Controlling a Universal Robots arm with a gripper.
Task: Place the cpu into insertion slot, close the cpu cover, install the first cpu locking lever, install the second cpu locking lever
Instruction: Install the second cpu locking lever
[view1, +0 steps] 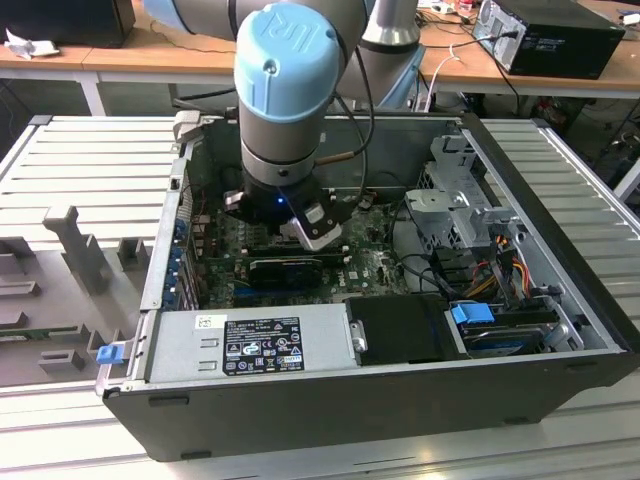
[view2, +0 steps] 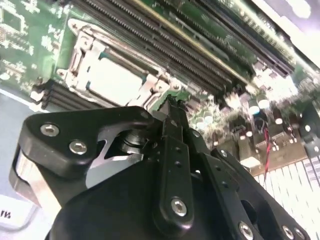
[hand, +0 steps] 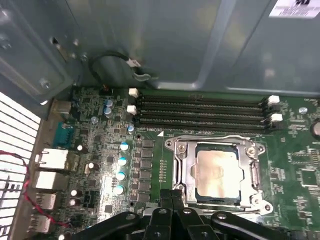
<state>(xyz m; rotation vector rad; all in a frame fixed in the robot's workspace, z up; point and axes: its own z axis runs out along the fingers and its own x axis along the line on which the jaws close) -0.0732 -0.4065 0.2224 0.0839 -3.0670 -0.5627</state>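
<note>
The cpu (hand: 220, 172) shows its pale metal face and lies in the insertion slot (hand: 215, 199) on the green motherboard. The silvery cpu cover (hand: 186, 167) lies flat around it like a frame. My gripper (hand: 173, 194) is shut, its black fingertips pressed together at the socket's edge with nothing visible between them. In the second wrist view the gripper (view2: 172, 106) hovers just beside the cpu (view2: 117, 82) and cover (view2: 80, 52). Whether the thin lever rods (hand: 257, 172) along the socket are latched I cannot tell. The exterior view has the gripper (view1: 315, 235) low inside the open computer case.
Long black memory slots (hand: 200, 112) run beside the socket. Silver rear ports (hand: 50, 160) and round capacitors (hand: 120, 175) stand near the fingers. A loose black cable (hand: 115, 60) hangs on the case wall. The power supply (view1: 250, 345), drive cage (view1: 460, 190) and cable bundle (view1: 500, 265) crowd the case.
</note>
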